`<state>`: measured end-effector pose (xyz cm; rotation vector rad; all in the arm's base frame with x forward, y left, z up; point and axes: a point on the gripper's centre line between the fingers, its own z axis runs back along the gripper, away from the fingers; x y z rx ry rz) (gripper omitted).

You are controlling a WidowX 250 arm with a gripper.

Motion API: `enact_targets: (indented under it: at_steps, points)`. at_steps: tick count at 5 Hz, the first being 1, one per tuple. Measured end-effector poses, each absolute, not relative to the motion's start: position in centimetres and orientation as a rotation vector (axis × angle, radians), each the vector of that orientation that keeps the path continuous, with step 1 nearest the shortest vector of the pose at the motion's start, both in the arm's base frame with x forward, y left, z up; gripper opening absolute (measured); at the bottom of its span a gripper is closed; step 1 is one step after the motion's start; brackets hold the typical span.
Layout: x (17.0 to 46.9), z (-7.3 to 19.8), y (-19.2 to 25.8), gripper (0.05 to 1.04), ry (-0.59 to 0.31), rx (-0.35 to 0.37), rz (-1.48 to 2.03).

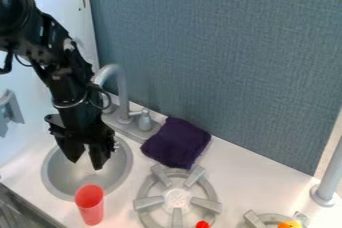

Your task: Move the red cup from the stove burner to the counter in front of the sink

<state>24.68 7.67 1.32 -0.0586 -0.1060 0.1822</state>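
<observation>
In the camera view, a blue-grey panel stands behind a white counter. On this counter there are a round sink, a grey faucet, a folded purple cloth and a stove burner.

The black arm enters from the upper left and bends downward. Its gripper hangs over the sink, in front of the faucet, with the fingers pointing down. The fingers are apart with a rather wide gap, and nothing is held between them. The red cup is at the near side of the sink, below the gripper in the view and apart from it. If the cup touches the rim, I cannot tell.

The arm hides the far left part of the sink rim. At the lower edge, a small red thing by the burner and a second burner with an orange-yellow thing are cut off, so their full shapes are hard to know.
</observation>
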Motion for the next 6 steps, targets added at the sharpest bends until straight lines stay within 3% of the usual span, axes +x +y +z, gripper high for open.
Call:
enact_targets:
  at_steps: [1,2,4,5,6]
  points:
    - [24.9,1.4,7.4,1.011,-0.112,-0.059,0.163]
    - [25.1,0.9,6.4,1.006,-0.100,-0.064,0.118]
    - [27.8,1.8,-0.3,1.001,-0.152,-0.103,0.009]
    - [29.0,2.7,-4.3,1.001,-0.170,-0.081,-0.062]
    - [29.5,0.8,-8.6,1.001,-0.131,-0.060,-0.137]
